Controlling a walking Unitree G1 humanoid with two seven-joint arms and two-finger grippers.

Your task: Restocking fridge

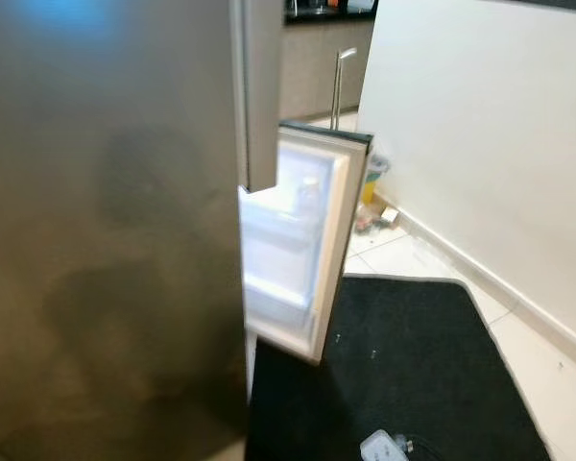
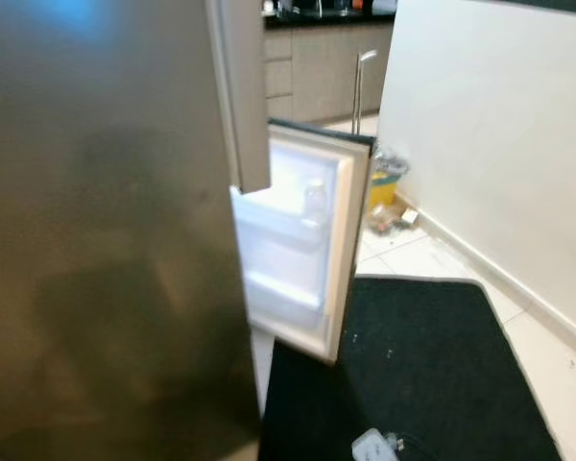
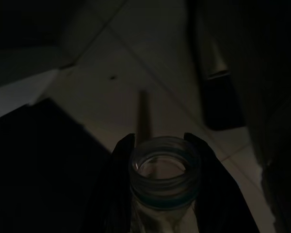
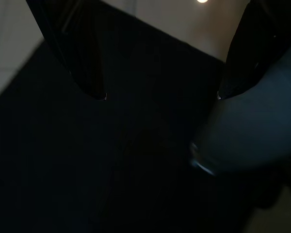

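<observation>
- The fridge (image 1: 106, 240) stands close on the robot's left, its steel face taking up much of both eye views.
- Its lower door (image 1: 326, 240) hangs open toward a white wall (image 1: 480, 144), lit shelves (image 1: 278, 250) showing inside it.
- A pale bottle (image 2: 315, 200) stands on the upper door shelf — blurred.
- A black mat (image 1: 413, 365) lies on the tiled floor (image 1: 547, 375) before the open door.
- A small clear thing (image 1: 384, 447) sits at the mat's near edge; what it is I cannot tell.
- Some clutter (image 1: 374, 206) lies on the floor by the wall, beyond the door.
- The left gripper (image 3: 161, 141) hangs in shade above the tiles, its two fingers (image 3: 123, 155) clamped on the neck of a clear open jar (image 3: 165, 174).
- The right gripper (image 4: 160, 94) hangs over the dark mat, fingers (image 4: 82, 58) spread wide and holding nothing — a pale rounded shape (image 4: 252, 136) lies just beside one tip.
</observation>
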